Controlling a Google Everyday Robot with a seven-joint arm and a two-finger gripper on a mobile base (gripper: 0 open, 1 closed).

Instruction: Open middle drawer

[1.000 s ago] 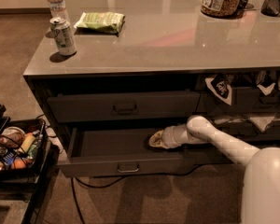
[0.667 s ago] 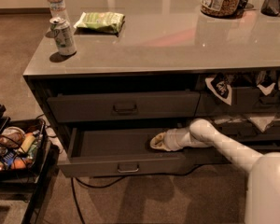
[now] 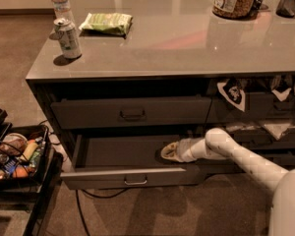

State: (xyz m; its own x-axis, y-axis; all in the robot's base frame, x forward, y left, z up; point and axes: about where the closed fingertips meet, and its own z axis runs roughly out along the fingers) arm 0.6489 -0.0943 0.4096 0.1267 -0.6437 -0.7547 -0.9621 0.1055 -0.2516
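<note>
The middle drawer (image 3: 101, 178), low in the middle of the frame, is pulled far out, and its grey inside shows. The gripper (image 3: 170, 152) sits inside it, right of centre. The claw is shut. The job looks almost done. I am still pushing the drawer further open.

Arm (image 3: 246, 159), one, white: you are seeing it rising from the rounded white body (image 3: 287, 205) at the lower right corner, running up and to the left, bending at a rounded joint (image 3: 217, 140) and then pointing leftward, nearly level. Wrist (image 3: 191, 149), pale grey: it is lying just left of that joint and carrying the gripper at its far end. Gripper (image 3: 171, 151), tan-coloured: it is sitting low inside the open middle drawer (image 3: 130, 178), right of the drawer's centre, behind the front panel, and it is facing left.
</note>
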